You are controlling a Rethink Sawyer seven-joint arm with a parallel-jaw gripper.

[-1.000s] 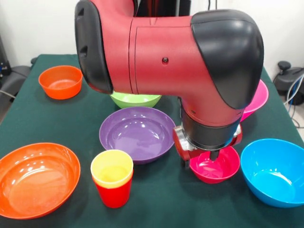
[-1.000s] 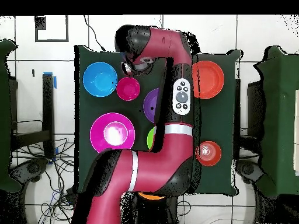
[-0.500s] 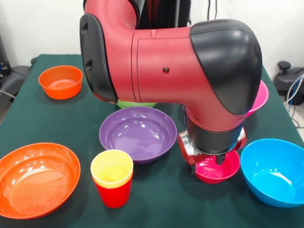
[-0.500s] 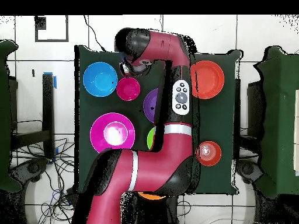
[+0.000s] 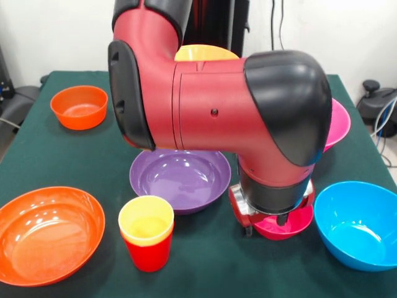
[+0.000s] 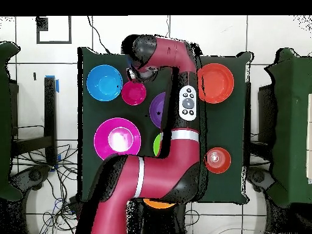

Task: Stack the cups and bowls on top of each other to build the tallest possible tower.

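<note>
Crimson-pink bowl (image 5: 286, 227): small, glossy, round, upright, mouth upward, just beside the blue bowl (image 5: 356, 223). My claw (image 5: 267, 225) at its rim; grip state unclear.

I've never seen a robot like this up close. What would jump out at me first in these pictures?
The bulky red and black arm fills the middle of the front view, its gripper low over a small crimson-pink bowl. Bright bowls ring it on the green table: purple beside it, blue at the right edge, big orange at the left. A yellow cup sits nested in a red cup up front.
</note>
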